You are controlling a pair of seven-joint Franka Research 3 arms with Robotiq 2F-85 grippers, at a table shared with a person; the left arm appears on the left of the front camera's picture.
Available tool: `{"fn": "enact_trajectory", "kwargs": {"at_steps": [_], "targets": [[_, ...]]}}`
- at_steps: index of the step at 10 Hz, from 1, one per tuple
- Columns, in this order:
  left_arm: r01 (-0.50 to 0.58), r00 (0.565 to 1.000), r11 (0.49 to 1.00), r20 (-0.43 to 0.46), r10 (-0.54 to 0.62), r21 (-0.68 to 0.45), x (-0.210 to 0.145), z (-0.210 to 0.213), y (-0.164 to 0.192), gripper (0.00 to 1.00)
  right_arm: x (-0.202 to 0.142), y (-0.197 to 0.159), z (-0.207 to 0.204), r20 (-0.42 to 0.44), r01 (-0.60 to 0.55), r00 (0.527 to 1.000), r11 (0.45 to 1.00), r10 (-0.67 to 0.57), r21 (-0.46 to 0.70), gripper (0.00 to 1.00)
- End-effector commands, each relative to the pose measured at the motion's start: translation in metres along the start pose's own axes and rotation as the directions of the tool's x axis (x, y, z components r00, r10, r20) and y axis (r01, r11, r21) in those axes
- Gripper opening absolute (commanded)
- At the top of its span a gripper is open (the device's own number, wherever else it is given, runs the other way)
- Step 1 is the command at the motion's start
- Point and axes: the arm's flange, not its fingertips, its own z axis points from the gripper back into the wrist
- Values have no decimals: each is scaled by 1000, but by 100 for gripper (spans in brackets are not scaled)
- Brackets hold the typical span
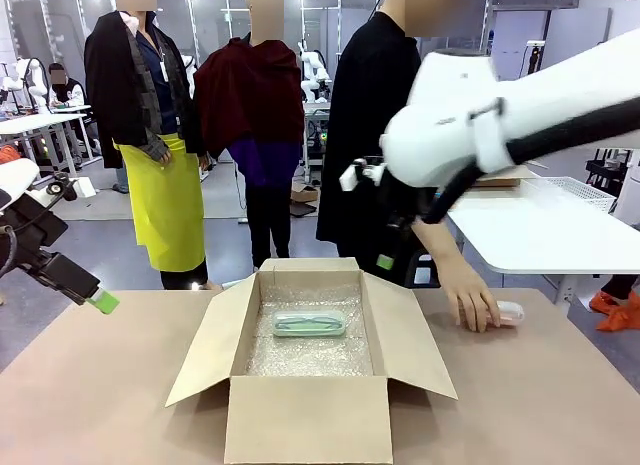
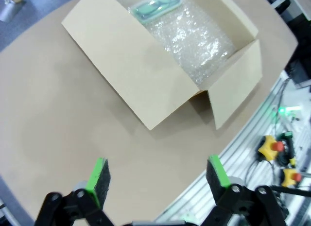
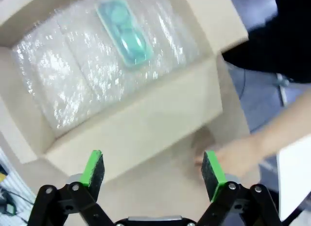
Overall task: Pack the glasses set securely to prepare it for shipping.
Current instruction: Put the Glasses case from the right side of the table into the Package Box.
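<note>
R arm (image 1: 470, 115), white, reaches in from the table's right side. Its forearm slopes down toward the middle and its wrist is bent down, so the R gripper (image 3: 152, 170) hangs above the outer right flap of the open brown cardboard box (image 1: 305, 420). The pincer is spread wide w/ nothing between the green pads. L arm (image 1: 30, 225) is held up over the table's left edge w/ the L gripper (image 2: 158, 173) angled down toward the bare brown table (image 1: 100, 405), well apart from the box. Its pincer is also wide and holds nothing. The box stands mid-table near the near edge, all four flaps folded out, floor lined w/ clear bubble wrap (image 1: 310, 357). The mint green oblong rounded glasses case (image 1: 310, 324) lies flat on the wrap near the middle of the box, long side parallel to the far wall. Its clear lid faces up and darker green shapes show through it. The pink oblong glasses case (image 1: 508, 311) lies on the table toward the right edge, outside the box. The person's hand (image 1: 472, 303) rests palm-down on it, covering most of it, so just one pale rounded end sticks out. The person stands at the table's far side, in a black top, forearm reaching down to the case. In the R wrist view that hand is a blur just beyond the box flap.
</note>
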Motion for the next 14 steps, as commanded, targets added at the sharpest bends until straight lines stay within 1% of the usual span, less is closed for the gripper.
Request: {"fn": "enact_trajectory", "kwargs": {"at_steps": [1,2,3,4,5,6,8,10,11,12,14], "targets": [[9,1000,1000,15,-9,-6,1,1,1,100,-61,19,13,8,177,984,983,-177,-58,100],[9,1000,1000,15,-9,-6,1,1,1,100,-99,14,18,8,302,953,949,-303,-94,100],[9,1000,1000,15,-9,-6,1,1,1,100,-132,11,23,36,388,922,917,-386,-96,100],[9,1000,1000,15,-9,-6,1,1,1,100,-162,7,27,51,473,881,876,-470,-98,100],[9,1000,1000,15,-9,-6,1,1,1,100,-191,-3,31,40,568,823,818,-567,-87,100],[9,1000,1000,15,-9,-6,1,1,1,100,-216,-16,31,26,626,779,774,-627,-93,100],[9,1000,1000,15,-9,-6,1,1,1,100,-238,-34,25,5,690,718,710,-696,-142,100],[9,1000,1000,15,-9,-6,1,1,1,100,-240,-42,17,12,699,711,705,-703,-122,100],[9,1000,1000,15,-9,-6,1,1,1,100,-242,-42,15,18,712,697,688,-717,-137,100],[9,1000,1000,15,-9,-6,1,1,1,100,-253,-42,22,3,685,725,721,-689,-104,100],[9,1000,1000,15,-9,-6,1,1,1,100,-253,-42,22,3,685,725,721,-689,-104,100]]}}
